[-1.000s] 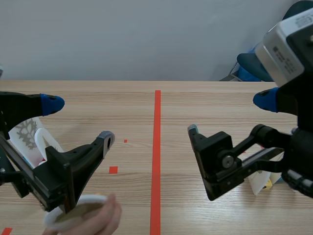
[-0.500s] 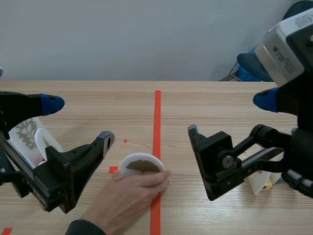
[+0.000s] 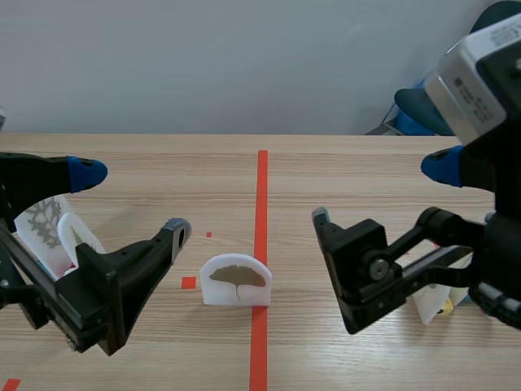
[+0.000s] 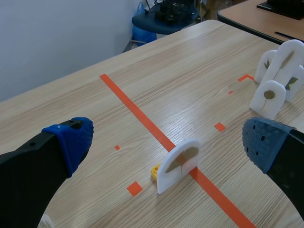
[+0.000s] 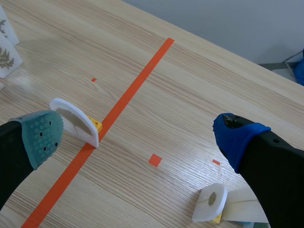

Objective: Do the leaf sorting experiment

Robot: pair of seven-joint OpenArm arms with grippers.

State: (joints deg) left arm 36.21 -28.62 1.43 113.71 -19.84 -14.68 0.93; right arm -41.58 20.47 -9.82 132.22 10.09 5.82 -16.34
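One job here: find the white leaf card (image 3: 236, 281) upright on the red tape line (image 3: 262, 187), at four o'clock of the left gripper (image 3: 132, 202) and eight o'clock of the right gripper (image 3: 379, 191), both spread wide and empty. Come down from above, pinch across its flat faces, lift straight, keeping it from toppling.
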